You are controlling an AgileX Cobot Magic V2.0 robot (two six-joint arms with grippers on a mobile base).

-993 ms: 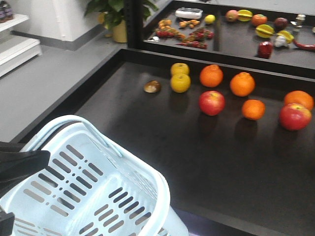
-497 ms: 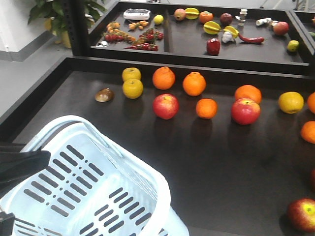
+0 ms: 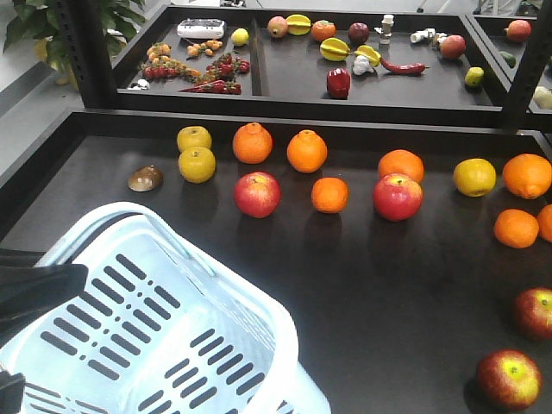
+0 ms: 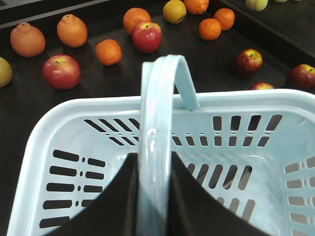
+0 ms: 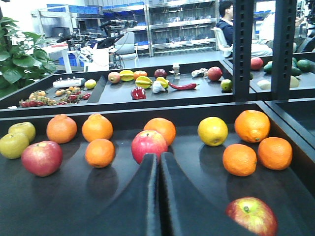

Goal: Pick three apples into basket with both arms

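Four red apples lie on the black counter [image 3: 362, 285] in the front view. The left apple [image 3: 257, 194] and the middle apple [image 3: 398, 197] sit in the row with the oranges. The edge apple [image 3: 535, 312] and the corner apple [image 3: 510, 378] sit near the right side.

The basket [image 4: 88, 105] is at the near left, well apart from all of them. No fruit is in it yet. The left end effector [image 4: 155, 167] holds the basket's handle [image 4: 162, 88] between its dark fingers. The right end effector [image 5: 160, 157] has its fingers pressed close together and holds nothing.

I think the step now is to get the first apple. The middle apple lies right in front of the right fingers, so it looks like the easy one.

To do it well, the fingers need to open wide first. Then they should come down around the fat middle of the apple, because a round apple can roll away. A big orange [image 5: 160, 129] sits just behind it, so the fingers should not push that way. The left arm should keep the basket level and close, and the apple should be set in gently, not dropped.
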